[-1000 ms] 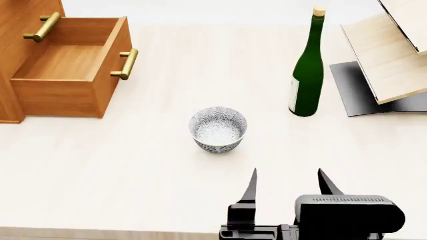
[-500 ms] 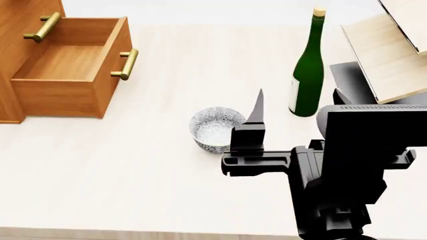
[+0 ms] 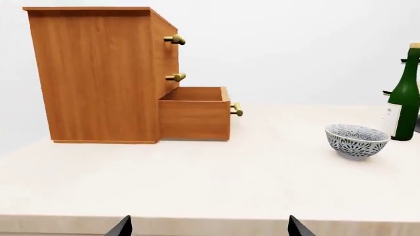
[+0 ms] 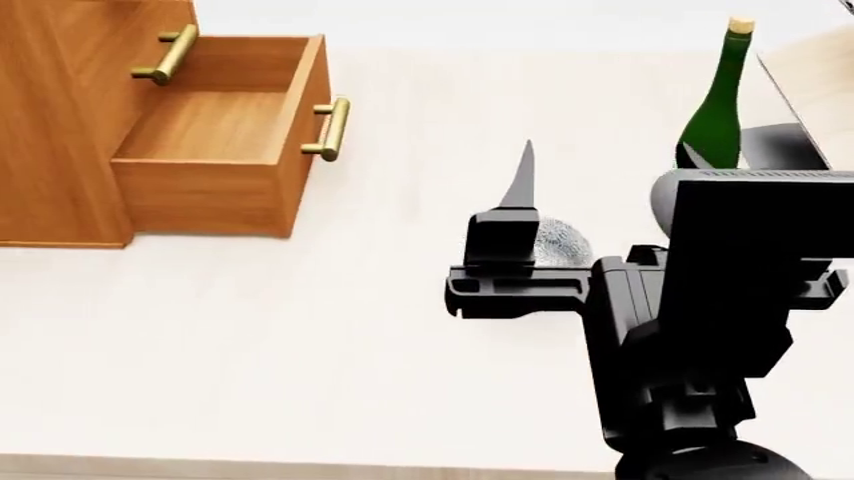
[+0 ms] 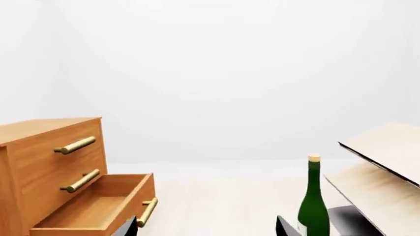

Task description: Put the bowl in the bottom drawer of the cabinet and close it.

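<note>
The speckled bowl (image 3: 357, 140) stands on the pale table, well right of the cabinet (image 3: 98, 73). In the head view only a sliver of the bowl (image 4: 566, 242) shows behind my raised right arm. The bottom drawer (image 4: 214, 130) is pulled out and holds nothing; its brass handle (image 4: 328, 128) faces the bowl. My right gripper (image 4: 605, 147) is open, held above the table over the bowl's side. The right wrist view shows the drawer (image 5: 98, 206) but not the bowl. My left gripper (image 3: 208, 227) is open at the table's near edge, far from the bowl.
A tall green bottle (image 4: 715, 110) stands just behind the bowl, close to my right wrist. A pale wooden rack (image 5: 384, 162) on a dark base stands right of the bottle. The two upper drawers (image 3: 167, 56) are shut.
My right arm rose from the table's front edge and moved forward, now covering most of the bowl. The head view has shifted, so the cabinet sits further right in it.
</note>
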